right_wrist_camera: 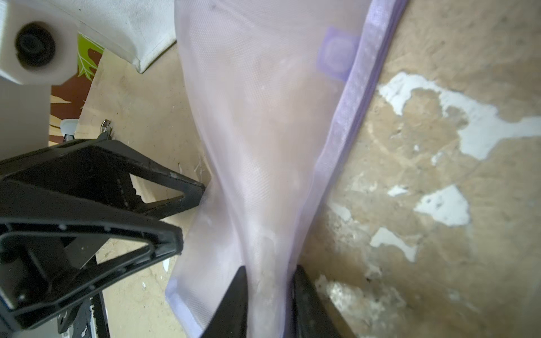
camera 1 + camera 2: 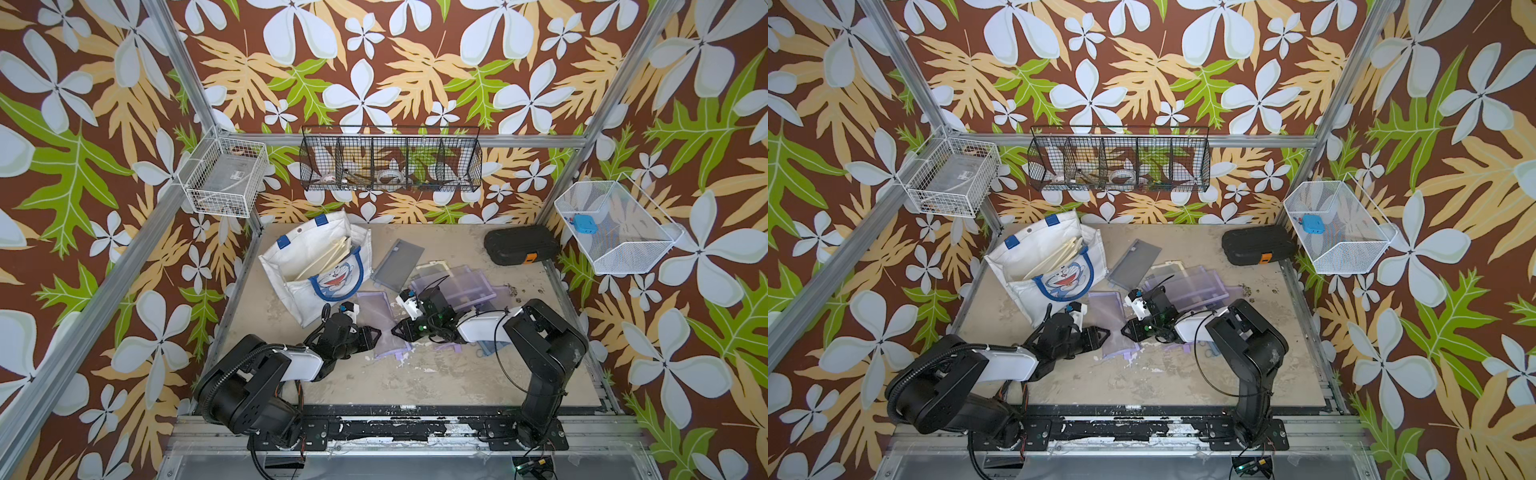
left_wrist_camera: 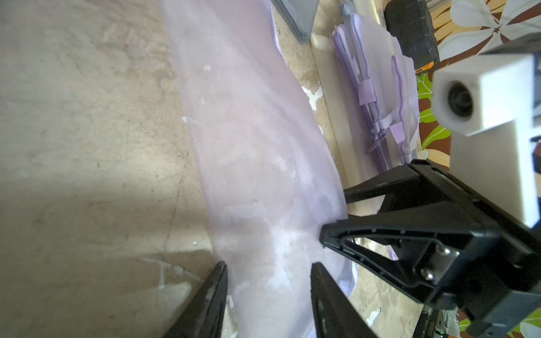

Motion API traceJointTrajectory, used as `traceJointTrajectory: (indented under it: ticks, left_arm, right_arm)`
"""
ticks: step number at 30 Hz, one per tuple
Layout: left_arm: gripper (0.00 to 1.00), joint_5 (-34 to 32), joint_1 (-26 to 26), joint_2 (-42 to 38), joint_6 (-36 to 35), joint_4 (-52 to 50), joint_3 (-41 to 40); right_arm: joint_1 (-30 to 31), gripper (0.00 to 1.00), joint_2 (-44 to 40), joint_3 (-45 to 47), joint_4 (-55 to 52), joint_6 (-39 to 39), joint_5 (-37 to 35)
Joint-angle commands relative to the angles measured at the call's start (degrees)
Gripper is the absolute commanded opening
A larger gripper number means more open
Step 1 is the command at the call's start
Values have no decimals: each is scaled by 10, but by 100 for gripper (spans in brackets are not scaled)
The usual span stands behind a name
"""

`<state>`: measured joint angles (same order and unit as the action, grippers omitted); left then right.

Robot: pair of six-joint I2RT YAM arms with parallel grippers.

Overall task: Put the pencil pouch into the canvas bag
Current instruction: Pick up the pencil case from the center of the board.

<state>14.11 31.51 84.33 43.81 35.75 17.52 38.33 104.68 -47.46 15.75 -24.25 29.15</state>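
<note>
The pencil pouch (image 2: 376, 311) (image 2: 1106, 311) is translucent purple mesh with a purple zipper edge and lies flat on the table between both arms. My right gripper (image 1: 269, 270) (image 2: 394, 330) is closing on one long edge of it, and the mesh (image 1: 263, 146) bunches into a ridge between the fingers. My left gripper (image 3: 268, 266) (image 2: 377, 333) stands open at the opposite edge, its fingers straddling the mesh (image 3: 248, 131) without pinching it. The canvas bag (image 2: 291, 245) (image 2: 1021, 249), white with blue handles and a cat face, stands open just behind the left gripper.
Several more purple pouches (image 2: 465, 282) and a grey pouch (image 2: 399, 262) lie behind the right gripper. A black hard case (image 2: 519, 245) sits at the back right. Cream flat items (image 2: 328, 257) fill part of the bag. Wire baskets (image 2: 390, 166) hang on the walls.
</note>
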Motion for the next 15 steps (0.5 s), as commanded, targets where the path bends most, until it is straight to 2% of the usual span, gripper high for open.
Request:
traceJointTrajectory:
  ticks: [1, 5, 7, 10, 15]
  left_arm:
    - [47, 14, 1, -7, 11, -1, -5]
    - [46, 29, 1, -31, 9, -4, -14]
    - [46, 41, 1, -55, 1, -20, -15]
    - [52, 61, 2, -119, -24, -67, -14]
    - [69, 61, 3, -282, -95, -152, -13]
  right_arm:
    - [1, 14, -17, 5, -1, -5, 6]
    - [1, 3, -46, 15, -11, 2, -1]
    - [1, 0, -67, 25, -15, 4, -5]
    - [1, 0, -113, 42, -26, 8, -7]
    - [1, 0, -219, 70, -48, 25, 3]
